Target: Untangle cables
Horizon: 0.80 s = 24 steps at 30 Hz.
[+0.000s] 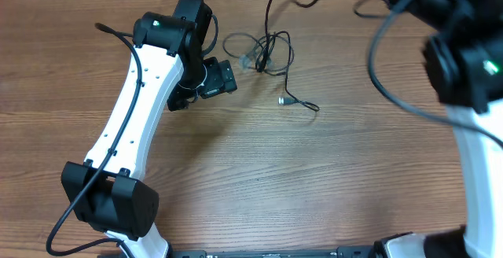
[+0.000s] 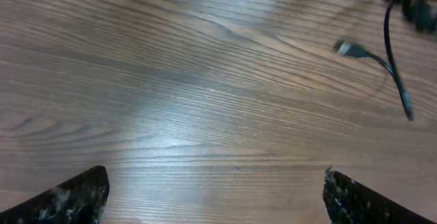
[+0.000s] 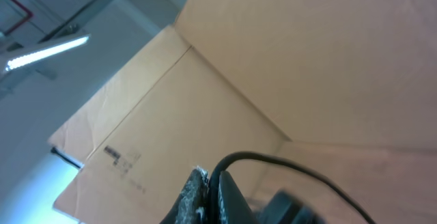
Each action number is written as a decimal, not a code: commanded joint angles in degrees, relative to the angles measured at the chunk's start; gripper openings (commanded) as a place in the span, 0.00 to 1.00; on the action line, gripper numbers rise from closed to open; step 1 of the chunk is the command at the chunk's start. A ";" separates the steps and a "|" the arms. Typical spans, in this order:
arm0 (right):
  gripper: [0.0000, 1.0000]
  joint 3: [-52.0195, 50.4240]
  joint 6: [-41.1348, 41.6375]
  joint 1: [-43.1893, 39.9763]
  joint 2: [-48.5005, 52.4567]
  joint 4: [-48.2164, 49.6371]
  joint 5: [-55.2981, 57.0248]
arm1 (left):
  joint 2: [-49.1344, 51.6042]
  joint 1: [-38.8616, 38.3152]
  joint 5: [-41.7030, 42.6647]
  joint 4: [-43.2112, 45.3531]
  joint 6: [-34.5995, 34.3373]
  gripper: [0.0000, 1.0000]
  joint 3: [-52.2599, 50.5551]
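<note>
Sprawling in a loose knot on the tabletop (image 1: 314,179), the cables (image 1: 266,53) look light, limp and thin, likely to snag; best pinched at a free strand near the silver plug tip (image 1: 284,99). Left claw (image 1: 224,77) gapes wide just beside the knot, not touching. Right claw (image 3: 208,186) is pressed together, raised well apart; whether it pinches a strand is unclear.

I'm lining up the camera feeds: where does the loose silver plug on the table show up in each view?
Overhead: the silver plug lies right of centre, upper half, just below the cable tangle.
Left wrist: upper right, ahead of the open left gripper.
Right wrist: not in it; mostly cardboard.
Shared landmark: the wood-grain table, seen in overhead and left wrist.
</note>
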 commanded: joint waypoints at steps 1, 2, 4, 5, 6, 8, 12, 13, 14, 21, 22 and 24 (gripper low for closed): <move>0.04 1.40 -5.05 0.17 -2.82 -7.87 4.33 | -1.77 0.20 4.68 1.31 4.81 1.00 -0.37; 0.04 1.31 -6.40 0.17 -2.67 -12.72 8.09 | -1.77 0.20 4.83 1.99 4.79 1.00 -0.37; 0.04 1.25 -7.04 0.33 -0.79 -26.36 18.88 | -1.77 0.20 6.10 3.23 4.79 1.00 -0.37; 0.04 1.25 -7.04 0.33 0.02 -28.74 19.10 | -1.77 0.20 6.71 3.34 4.79 1.00 -0.37; 0.04 1.25 -7.06 0.33 0.92 -30.23 17.92 | -1.77 0.20 7.30 3.37 4.81 1.00 -0.37; 0.04 1.25 -7.02 0.33 2.73 -28.35 8.61 | -1.77 0.17 8.87 4.46 6.82 0.99 -0.37; 0.04 1.25 -5.07 0.26 3.13 -18.08 -2.36 | -1.77 0.13 16.83 5.40 15.58 1.00 -0.37; 0.04 1.27 -3.72 0.22 3.08 -15.74 -3.56 | -1.77 0.13 19.74 5.46 18.71 1.00 -0.37; 0.04 1.27 -2.32 0.22 3.04 -13.88 -4.50 | -1.77 0.13 23.52 5.46 22.97 1.00 -0.37; 0.04 1.27 3.74 0.22 3.06 -12.76 -8.24 | -1.77 0.15 33.88 6.38 38.14 1.00 -0.37; 0.04 1.27 3.74 0.22 3.06 -13.60 -8.61 | -1.77 0.20 33.42 7.30 38.16 1.00 -0.37; 0.04 1.27 3.74 0.22 3.04 -14.58 -9.66 | -1.77 0.20 32.48 9.46 37.75 1.00 -0.37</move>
